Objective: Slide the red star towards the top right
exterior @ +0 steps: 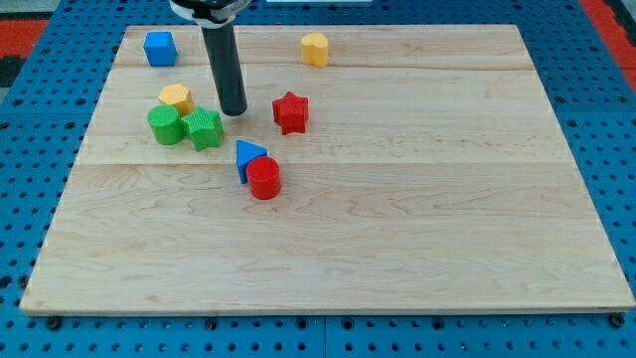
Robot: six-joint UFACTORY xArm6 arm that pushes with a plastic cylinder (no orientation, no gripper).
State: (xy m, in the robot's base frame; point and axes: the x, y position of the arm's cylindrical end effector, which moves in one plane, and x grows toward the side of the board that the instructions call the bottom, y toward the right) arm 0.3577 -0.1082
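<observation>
The red star (290, 112) lies on the wooden board (417, 229), left of the middle and towards the view's top. My tip (234, 112) rests on the board to the star's left, a short gap away, level with it. The green star (204, 128) sits just left of and below my tip. The rod rises from the tip to the view's top edge.
A green cylinder (166, 125) touches the green star's left side. A yellow block (176, 97) sits above them. A blue cube (159, 48) is at top left, a yellow heart-shaped block (314, 49) at top middle. A blue triangle (248, 157) and a red cylinder (264, 179) touch below the red star.
</observation>
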